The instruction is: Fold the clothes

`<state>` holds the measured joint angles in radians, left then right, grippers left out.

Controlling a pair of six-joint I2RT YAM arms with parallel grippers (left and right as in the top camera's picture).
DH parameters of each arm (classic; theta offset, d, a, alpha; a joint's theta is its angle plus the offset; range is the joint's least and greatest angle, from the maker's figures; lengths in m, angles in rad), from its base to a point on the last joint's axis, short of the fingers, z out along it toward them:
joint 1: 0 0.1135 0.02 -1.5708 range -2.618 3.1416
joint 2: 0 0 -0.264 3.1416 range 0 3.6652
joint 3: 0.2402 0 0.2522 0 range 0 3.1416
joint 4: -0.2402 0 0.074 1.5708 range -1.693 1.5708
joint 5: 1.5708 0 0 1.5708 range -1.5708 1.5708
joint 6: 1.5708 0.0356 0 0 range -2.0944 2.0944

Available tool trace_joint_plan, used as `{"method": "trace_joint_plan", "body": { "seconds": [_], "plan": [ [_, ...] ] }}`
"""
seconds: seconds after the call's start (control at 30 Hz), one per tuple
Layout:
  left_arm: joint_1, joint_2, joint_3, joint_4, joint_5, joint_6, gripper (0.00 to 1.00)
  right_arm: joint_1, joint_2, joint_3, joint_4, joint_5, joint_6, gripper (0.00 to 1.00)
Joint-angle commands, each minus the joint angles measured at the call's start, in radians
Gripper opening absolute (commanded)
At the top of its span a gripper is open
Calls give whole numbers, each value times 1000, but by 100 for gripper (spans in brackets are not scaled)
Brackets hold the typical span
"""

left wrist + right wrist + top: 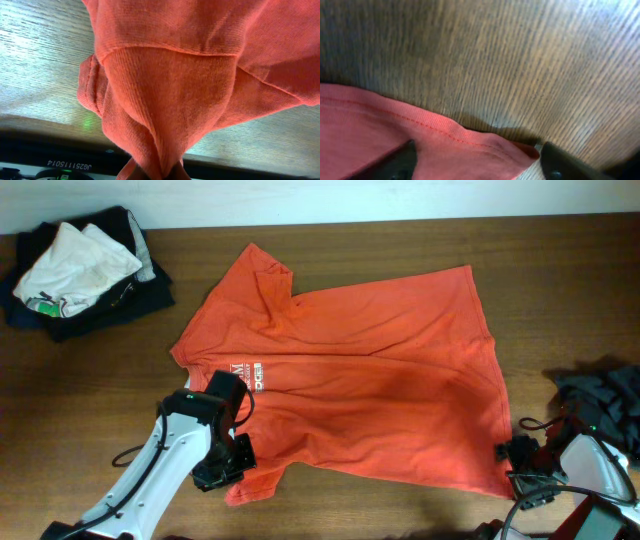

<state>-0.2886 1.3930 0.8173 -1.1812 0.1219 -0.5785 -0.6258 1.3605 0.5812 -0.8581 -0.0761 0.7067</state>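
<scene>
In the middle of the wooden tabletop (400, 240) an orange-red T-shirt (380, 370) is spread out almost flat, its collar turned toward the far left and its hem toward the right. White lettering (250, 377) is seen on the chest, just above the left arm. The near sleeve (262, 480) is bunched and lifted a little. It is pinched by the left gripper (232, 465). In the left wrist view the jaws are closed tight on a gathered fold of orange cloth (156, 172).

At the near right corner of the shirt the right gripper (512, 452) is held low over the tabletop. In the right wrist view it is spread wide (479, 147), and its dark fingers (395, 162) are set on either side of the stitched hem (445, 130), which lies between them ungrasped.

A charcoal garment (605, 395) is crumpled at the right edge, beside the right arm and apart from the shirt. In the far left corner a dark garment (120, 305) is heaped, with a pale garment (75, 265) lying on top of it.
</scene>
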Motion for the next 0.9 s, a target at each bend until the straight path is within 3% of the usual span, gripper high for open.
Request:
{"method": "trace_joint_plan", "body": {
  "seconds": [0.0,0.1,0.33,0.4,0.43,0.5,0.77,0.83,0.87],
  "plan": [
    [2,-12,14,2,-14,16,1,-5,1,-9,1,31,12,53],
    [2,-13,14,1,-14,16,1,-5,1,-9,-5,32,8,39],
    [2,-36,37,-50,-14,23,1,-5,1,112,-171,37,8,36],
    [2,-42,37,-50,-14,23,0,-5,1,128,-222,56,8,55],
    [2,-42,37,-50,-14,23,1,-5,1,124,-227,92,8,84],
    [2,-42,37,-50,-14,27,0,-5,1,109,-207,121,8,88],
    [2,-42,37,-35,-14,27,0,-5,1,-46,-26,-21,56,81],
    [2,-42,37,-35,-14,27,0,-5,1,-73,-1,-17,69,73],
    [2,-42,37,-35,-14,27,0,-5,1,-79,10,-14,69,64]
  ]
}}
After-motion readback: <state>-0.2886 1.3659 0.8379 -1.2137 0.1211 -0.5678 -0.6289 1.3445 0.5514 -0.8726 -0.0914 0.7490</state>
